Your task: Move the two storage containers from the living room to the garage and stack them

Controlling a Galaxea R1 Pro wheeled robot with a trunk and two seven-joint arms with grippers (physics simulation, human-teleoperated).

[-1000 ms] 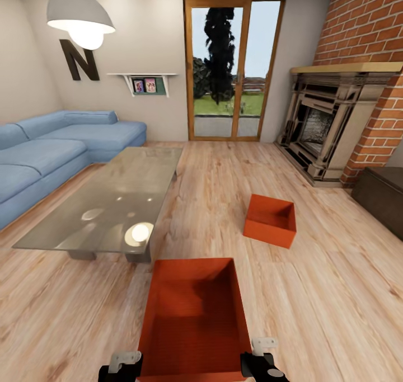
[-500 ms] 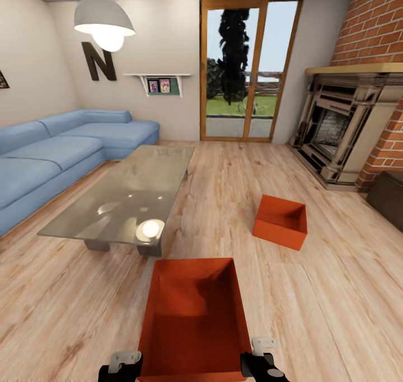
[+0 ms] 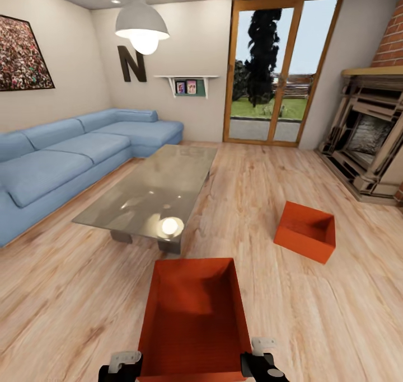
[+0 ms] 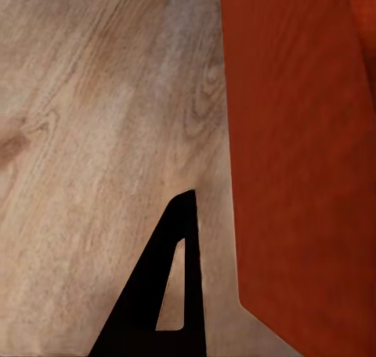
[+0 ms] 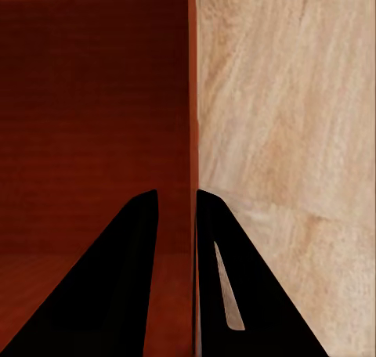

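Low in the middle of the frame, 1 orange bin (image 3: 193, 315) points its long side away from the robot. The right claw (image 5: 176, 204) pinches its wall; the left claw's (image 3: 124, 363) grip I cannot tell. Another bin (image 3: 306, 239) sits crooked at right, past the glass tabletop (image 3: 154, 189) and blue sofa (image 3: 73, 158).

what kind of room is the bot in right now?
A living room, by the look of it: blue sofa along the wall, glass-topped table on a light wood-plank floor, and a fireplace with red brick above it.
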